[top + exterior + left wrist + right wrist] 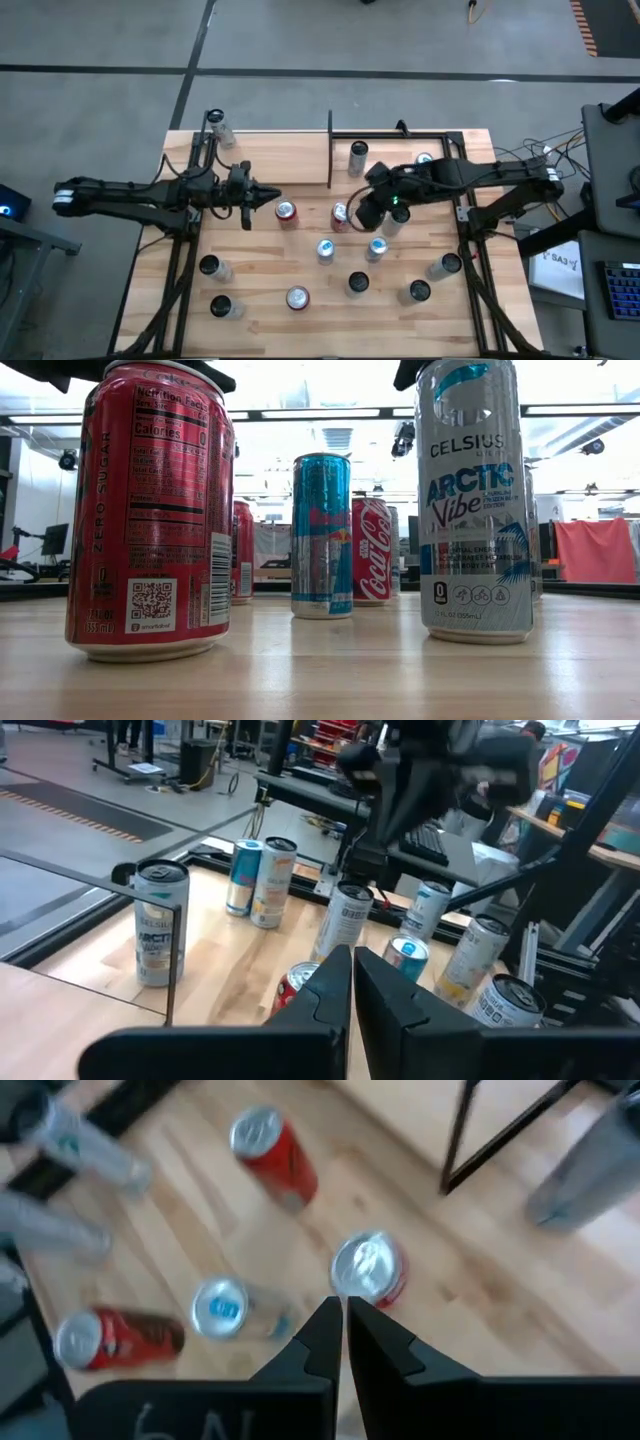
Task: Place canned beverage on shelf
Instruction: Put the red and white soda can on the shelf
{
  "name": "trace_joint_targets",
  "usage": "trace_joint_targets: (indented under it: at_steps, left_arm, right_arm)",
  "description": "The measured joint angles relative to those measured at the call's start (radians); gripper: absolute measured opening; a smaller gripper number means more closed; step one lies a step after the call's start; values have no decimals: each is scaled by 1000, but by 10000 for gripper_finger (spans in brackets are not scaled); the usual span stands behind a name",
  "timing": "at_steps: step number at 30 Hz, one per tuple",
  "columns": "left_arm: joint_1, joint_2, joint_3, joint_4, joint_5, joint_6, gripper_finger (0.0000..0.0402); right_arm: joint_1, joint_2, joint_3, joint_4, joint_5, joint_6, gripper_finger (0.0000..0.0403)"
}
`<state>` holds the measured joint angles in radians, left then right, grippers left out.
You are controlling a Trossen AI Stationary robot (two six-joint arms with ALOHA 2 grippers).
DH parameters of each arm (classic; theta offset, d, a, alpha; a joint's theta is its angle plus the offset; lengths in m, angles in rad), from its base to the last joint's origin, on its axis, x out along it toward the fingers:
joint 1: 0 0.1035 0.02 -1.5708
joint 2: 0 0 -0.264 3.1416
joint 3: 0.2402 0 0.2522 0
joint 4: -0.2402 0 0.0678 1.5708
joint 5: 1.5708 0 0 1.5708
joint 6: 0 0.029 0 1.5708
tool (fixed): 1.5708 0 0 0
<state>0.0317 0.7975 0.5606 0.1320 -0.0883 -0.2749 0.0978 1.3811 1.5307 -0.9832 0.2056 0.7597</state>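
Observation:
Several beverage cans stand upright on the wooden table. A red can stands near the middle, and my right gripper hovers shut over it, slanting down; its fingertips sit just short of the can's silver top. My left gripper is shut and points level toward the table's right, just above another red can. The shelf, a pale panel with thin black rods, lies at the far left, with one can at its far left corner.
Blue cans stand close to the right gripper, toward the near edge. More cans are scattered across the near half, and one stands at the far left corner. Black frame rails run along both table sides.

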Motion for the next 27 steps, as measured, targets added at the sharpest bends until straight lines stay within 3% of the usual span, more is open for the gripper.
trace_joint_targets:
  at_steps: [4, 11, 16, 27]
  left_arm:
    - [0, -1, 0, 0, 0, 0, 0]
    - [0, -3, 0, 1, -9, 14, 0]
    - [1, -3, 0, 1, -63, 49, 0]
    - [1, -5, 0, -3, -80, 117, 0]
  right_arm:
    - [-1, 44, 0, -113, -66, 19, 13]
    - [-74, 72, 8, -561, -57, 201, 13]
    - [-105, 66, 8, -582, -49, 167, 13]
    - [-128, 68, 14, -575, -49, 146, 13]
